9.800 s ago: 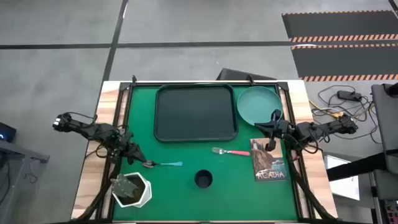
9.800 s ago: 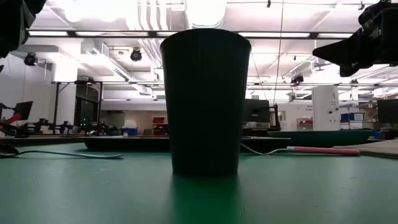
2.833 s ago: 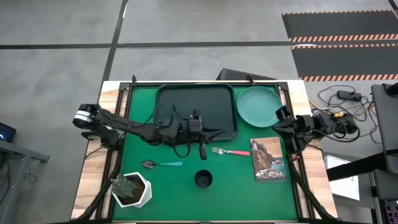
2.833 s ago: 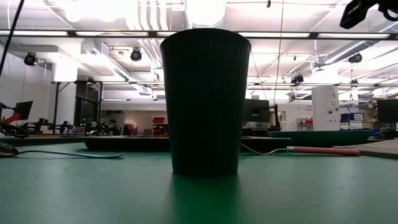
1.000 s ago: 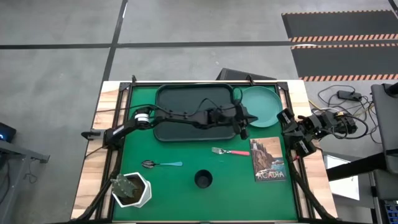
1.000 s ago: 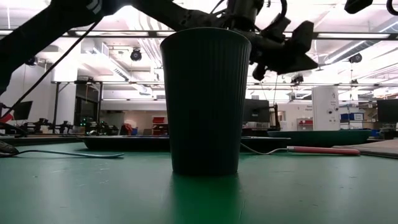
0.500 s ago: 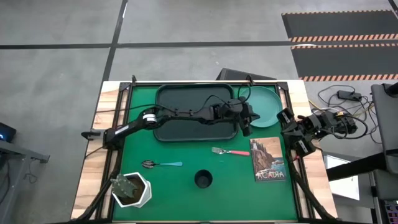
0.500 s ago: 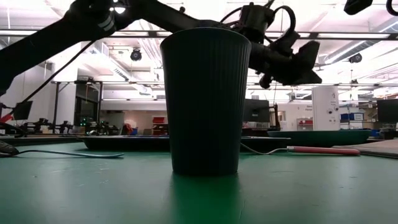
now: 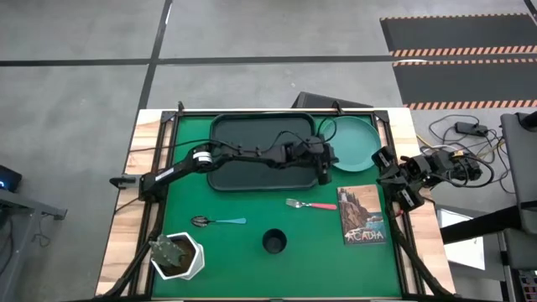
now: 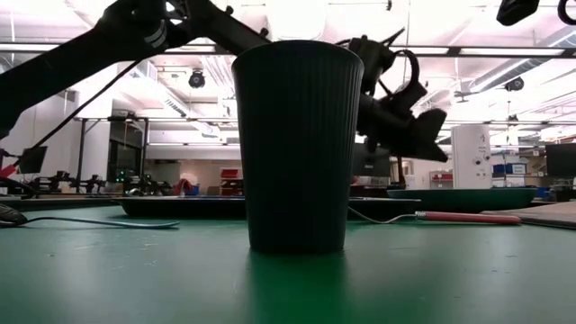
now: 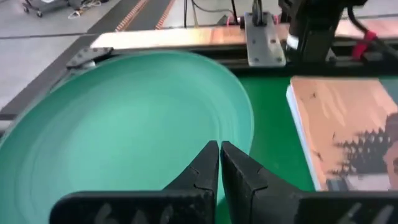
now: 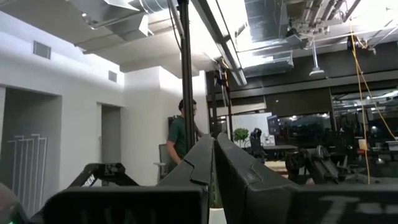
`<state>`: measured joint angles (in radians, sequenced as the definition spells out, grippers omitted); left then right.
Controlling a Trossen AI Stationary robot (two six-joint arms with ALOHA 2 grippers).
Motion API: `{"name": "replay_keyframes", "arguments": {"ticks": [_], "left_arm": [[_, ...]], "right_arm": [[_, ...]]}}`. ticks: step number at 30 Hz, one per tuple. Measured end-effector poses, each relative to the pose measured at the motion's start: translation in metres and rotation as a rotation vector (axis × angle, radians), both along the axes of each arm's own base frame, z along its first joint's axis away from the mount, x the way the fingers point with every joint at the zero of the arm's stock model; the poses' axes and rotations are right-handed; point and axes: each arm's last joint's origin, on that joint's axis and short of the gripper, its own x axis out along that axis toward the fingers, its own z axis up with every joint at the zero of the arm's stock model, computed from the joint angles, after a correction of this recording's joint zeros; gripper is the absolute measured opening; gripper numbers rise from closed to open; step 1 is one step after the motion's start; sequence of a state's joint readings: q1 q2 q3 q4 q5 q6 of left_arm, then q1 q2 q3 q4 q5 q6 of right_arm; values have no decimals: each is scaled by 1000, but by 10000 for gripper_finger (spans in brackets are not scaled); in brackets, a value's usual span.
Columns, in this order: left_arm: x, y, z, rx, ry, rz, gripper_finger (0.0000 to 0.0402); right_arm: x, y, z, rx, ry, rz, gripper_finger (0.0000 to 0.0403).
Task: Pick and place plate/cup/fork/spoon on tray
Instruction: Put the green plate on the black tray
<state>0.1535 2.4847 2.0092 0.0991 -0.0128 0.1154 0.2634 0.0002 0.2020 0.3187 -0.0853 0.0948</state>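
The teal-green plate (image 9: pixel 352 143) lies on the green mat at the far right, beside the black tray (image 9: pixel 264 151). My left gripper (image 9: pixel 325 174) is shut and reaches across the tray. It hangs above the plate's near-left rim (image 11: pixel 245 118), well above the table in the low view (image 10: pixel 432 148). The pink-handled fork (image 9: pixel 310 204), the blue-handled spoon (image 9: pixel 218 221) and the dark cup (image 9: pixel 273 242) rest on the mat nearer the front. My right gripper (image 9: pixel 383 159) is shut and empty at the table's right edge, raised and pointing into the room (image 12: pixel 213 140).
A book (image 9: pixel 362 215) lies flat to the right of the fork, just near of the plate. A white hexagonal plant pot (image 9: pixel 178 256) stands at the near left corner. The cup fills the middle of the low view (image 10: pixel 297 144). A person stands far off in the room (image 12: pixel 180 134).
My left gripper has come down toward the plate's near-left rim and tipped its fingers downward, staying shut. Plate, tray, fork, spoon and cup have not moved.
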Motion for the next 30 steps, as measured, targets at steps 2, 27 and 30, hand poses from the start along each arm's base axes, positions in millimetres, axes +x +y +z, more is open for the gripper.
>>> {"name": "replay_keyframes", "arguments": {"ticks": [2,27,30], "left_arm": [[-3,0,-9,-5,31,0,19],[-3,1,-42,207,39,-96,176],[-3,3,-42,208,38,-91,176]], "right_arm": [[0,0,0,0,1,0,9],[1,0,-1,1,16,-8,9],[1,0,-1,0,17,-9,9]]}}
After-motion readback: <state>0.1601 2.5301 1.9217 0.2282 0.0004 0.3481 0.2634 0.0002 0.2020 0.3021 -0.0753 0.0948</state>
